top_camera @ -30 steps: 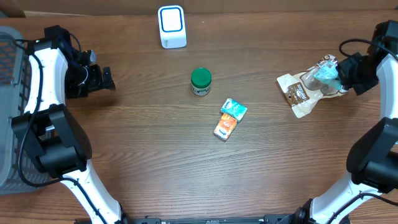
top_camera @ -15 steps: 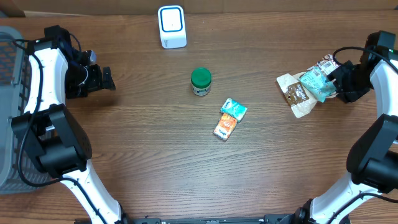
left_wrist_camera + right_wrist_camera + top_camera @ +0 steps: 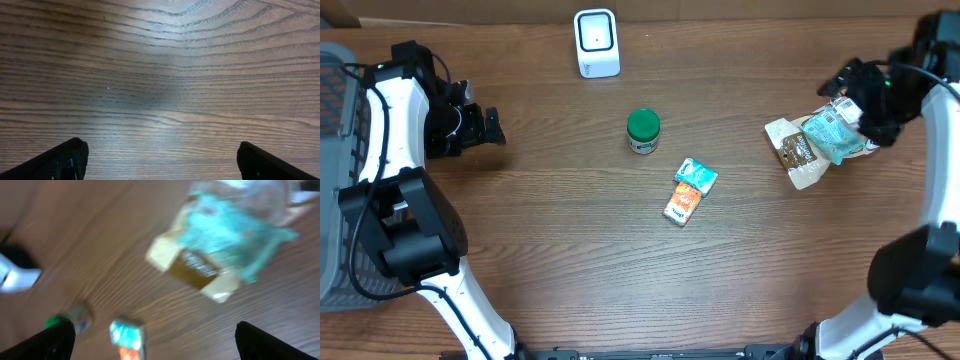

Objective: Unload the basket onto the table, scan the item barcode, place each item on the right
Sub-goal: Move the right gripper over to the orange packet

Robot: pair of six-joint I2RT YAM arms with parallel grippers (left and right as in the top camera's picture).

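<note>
A teal pouch (image 3: 828,134) lies on a cream and brown packet (image 3: 797,152) at the right of the table. My right gripper (image 3: 850,100) hangs open just above and behind this pile, holding nothing. The blurred right wrist view shows the teal pouch (image 3: 227,230) on the cream packet (image 3: 197,275), well beyond the open right gripper (image 3: 155,330). The white scanner (image 3: 597,42) stands at the back centre. At the far left my left gripper (image 3: 498,128) stands open over bare wood, and the left wrist view shows nothing between the left gripper (image 3: 160,150) fingers.
A green-lidded jar (image 3: 643,130) stands mid-table. A small teal packet (image 3: 696,174) and an orange packet (image 3: 681,203) lie touching just in front of it. A grey basket (image 3: 334,170) sits at the left edge.
My right gripper has opened and let go of the teal pouch, which now rests on the cream packet. The right arm has lifted and drawn back. The left arm has not moved.
</note>
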